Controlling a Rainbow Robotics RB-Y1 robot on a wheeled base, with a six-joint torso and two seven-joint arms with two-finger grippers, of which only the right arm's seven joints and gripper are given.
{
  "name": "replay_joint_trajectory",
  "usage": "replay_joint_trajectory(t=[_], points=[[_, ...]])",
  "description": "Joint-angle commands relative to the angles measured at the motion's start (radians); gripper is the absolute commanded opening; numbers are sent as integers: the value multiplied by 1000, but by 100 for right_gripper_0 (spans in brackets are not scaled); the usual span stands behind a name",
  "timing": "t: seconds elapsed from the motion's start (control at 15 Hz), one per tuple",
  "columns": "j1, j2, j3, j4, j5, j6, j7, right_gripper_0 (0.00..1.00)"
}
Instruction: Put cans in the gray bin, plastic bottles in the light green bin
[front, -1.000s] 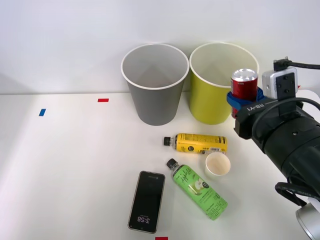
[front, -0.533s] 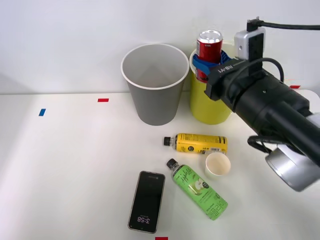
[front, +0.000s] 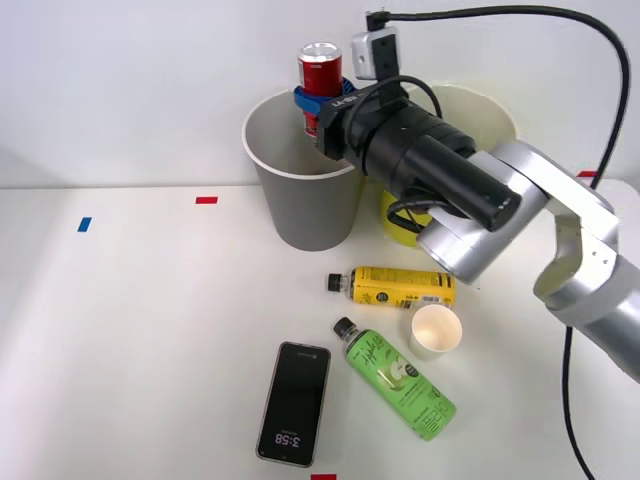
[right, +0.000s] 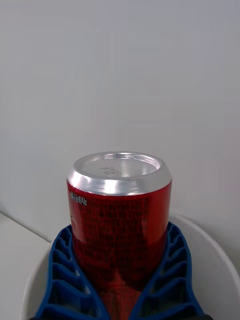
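My right gripper (front: 316, 103) is shut on the red can (front: 320, 68), holding it upright over the back rim of the gray bin (front: 300, 200). In the right wrist view the can (right: 119, 220) stands between the blue ribbed fingers (right: 62, 280), with the bin's white rim (right: 210, 250) below it. The light green bin (front: 415, 225) stands to the right of the gray one, mostly hidden behind my arm. Two plastic bottles lie on the table: a yellow-labelled one (front: 395, 287) and a bright green one (front: 398, 378).
A white paper cup (front: 435, 331) stands upright between the right ends of the bottles. A black phone (front: 294, 402) lies face up left of the green bottle. Red tape marks (front: 206, 200) and a blue one (front: 84, 224) are stuck on the white table.
My right arm has swung left and risen, carrying the can from beside the light green bin, across its top, to above the gray bin. The bottles, cup and phone have stayed put.
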Motion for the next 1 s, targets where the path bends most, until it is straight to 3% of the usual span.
replay_joint_trajectory(t=[0.07,0.47,0.53,0.6,0.67,1.0], points=[[-92,40,48,138,1,-42,-3,0],[-127,36,82,220,15,-128,-8,0],[-127,37,83,220,15,-128,-11,54],[-127,40,83,220,15,-128,-11,91],[-129,39,83,220,16,-128,-14,100],[-107,-68,111,212,15,-324,-23,100]])
